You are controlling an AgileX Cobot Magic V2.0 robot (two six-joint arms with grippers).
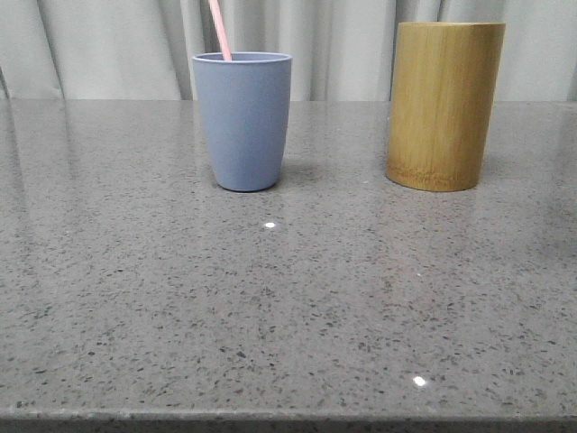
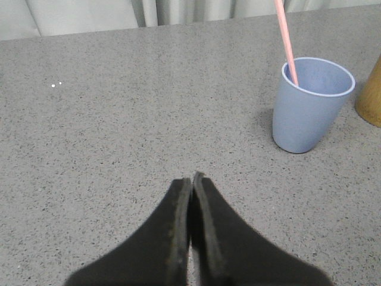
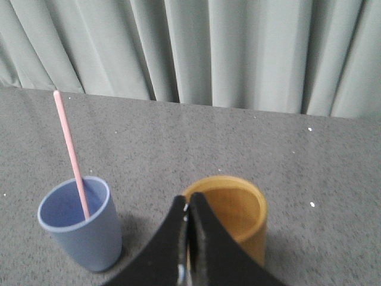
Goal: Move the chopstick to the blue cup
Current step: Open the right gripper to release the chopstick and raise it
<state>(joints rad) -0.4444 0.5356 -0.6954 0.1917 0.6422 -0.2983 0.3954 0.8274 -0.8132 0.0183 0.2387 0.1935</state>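
Observation:
The blue cup (image 1: 242, 122) stands upright at the back middle of the grey table. A pale pink chopstick (image 1: 220, 29) leans inside it, its top out of the front view. The cup (image 2: 311, 102) and chopstick (image 2: 286, 39) also show in the left wrist view, and the cup (image 3: 83, 229) and chopstick (image 3: 72, 155) in the right wrist view. My left gripper (image 2: 191, 177) is shut and empty, low over bare table, well apart from the cup. My right gripper (image 3: 188, 199) is shut and empty, above the near rim of the bamboo cylinder (image 3: 233, 213). Neither gripper shows in the front view.
The tall yellow-brown bamboo cylinder (image 1: 444, 105) stands upright to the right of the blue cup, and its inside looks empty in the right wrist view. A pale pleated curtain (image 1: 343, 45) hangs behind the table. The table's front edge (image 1: 288, 419) runs along the near side.

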